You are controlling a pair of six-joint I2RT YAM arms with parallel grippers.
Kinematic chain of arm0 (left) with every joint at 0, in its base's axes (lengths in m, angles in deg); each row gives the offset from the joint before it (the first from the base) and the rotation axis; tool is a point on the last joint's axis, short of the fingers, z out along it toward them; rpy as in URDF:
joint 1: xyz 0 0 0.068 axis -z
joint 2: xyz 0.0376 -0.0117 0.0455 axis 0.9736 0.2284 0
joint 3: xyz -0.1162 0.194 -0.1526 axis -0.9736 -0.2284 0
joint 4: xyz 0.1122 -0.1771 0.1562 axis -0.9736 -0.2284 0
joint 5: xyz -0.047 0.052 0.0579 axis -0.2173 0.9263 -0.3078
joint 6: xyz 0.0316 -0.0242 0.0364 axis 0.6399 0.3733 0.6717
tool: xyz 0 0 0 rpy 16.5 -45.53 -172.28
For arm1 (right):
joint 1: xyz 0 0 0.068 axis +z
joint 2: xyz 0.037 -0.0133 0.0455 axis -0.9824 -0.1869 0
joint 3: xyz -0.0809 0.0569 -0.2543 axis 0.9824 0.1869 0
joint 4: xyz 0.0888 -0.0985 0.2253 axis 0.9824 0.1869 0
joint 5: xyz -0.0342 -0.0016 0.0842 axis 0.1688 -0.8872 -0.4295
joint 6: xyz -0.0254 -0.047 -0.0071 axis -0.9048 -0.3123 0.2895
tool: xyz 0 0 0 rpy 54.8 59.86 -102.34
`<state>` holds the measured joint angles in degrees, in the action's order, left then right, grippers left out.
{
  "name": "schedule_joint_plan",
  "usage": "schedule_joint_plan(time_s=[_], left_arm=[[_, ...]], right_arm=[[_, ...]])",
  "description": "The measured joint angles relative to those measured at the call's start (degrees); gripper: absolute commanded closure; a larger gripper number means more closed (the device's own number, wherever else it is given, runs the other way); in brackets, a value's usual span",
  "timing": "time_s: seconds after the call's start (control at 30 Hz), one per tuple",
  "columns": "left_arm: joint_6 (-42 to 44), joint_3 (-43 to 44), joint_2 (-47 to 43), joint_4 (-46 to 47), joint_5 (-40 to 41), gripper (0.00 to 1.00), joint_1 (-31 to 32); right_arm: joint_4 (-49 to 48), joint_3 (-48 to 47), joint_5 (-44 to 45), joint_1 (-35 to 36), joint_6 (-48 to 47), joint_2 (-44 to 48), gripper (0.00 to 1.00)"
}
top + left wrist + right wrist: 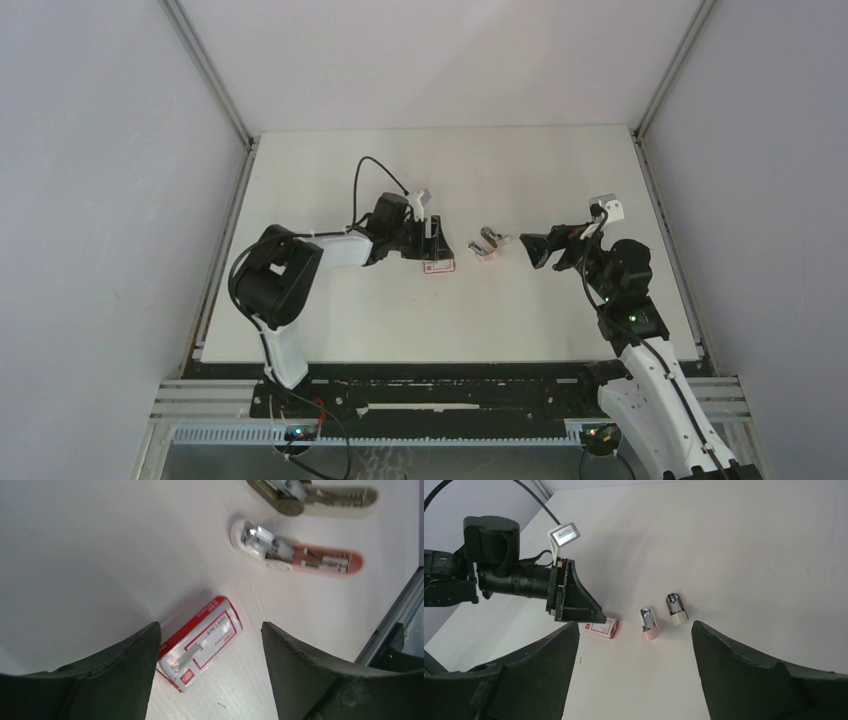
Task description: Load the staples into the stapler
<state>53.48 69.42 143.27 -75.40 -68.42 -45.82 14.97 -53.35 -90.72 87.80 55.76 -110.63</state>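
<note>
A small white box with a red label (200,642) lies flat on the white table; it also shows in the top view (439,267) and the right wrist view (601,628). No loose staple strips or grey tray show. Two small staplers lie open to its right, a pink one (320,562) and a dark and cream one side by side, with metal showing inside; they also show in the top view (487,245). My left gripper (210,627) is open just above the box, which lies close to the left finger. My right gripper (634,625) is open and empty, right of the staplers.
The white table (330,320) is bounded by aluminium rails and grey walls on the left, right and back. A rail (395,615) shows at the right of the left wrist view. A tiny dark speck (580,660) lies on the table in front of the box.
</note>
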Motion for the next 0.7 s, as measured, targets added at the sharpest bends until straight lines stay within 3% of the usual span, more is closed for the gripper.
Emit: schedule_joint_plan(time_s=[0.33,0.7], left_arm=[[2.43,-9.51,-8.04,-0.09,2.25,0.21,6.86],[9.07,-6.08,-8.79,-9.62,25.33,0.22,16.48]], right_arm=[[0.0,0.17,-0.09,-0.37,0.22,-1.03,0.18],[-0.02,0.48,-0.2,-0.68,0.37,-1.29,0.18]])
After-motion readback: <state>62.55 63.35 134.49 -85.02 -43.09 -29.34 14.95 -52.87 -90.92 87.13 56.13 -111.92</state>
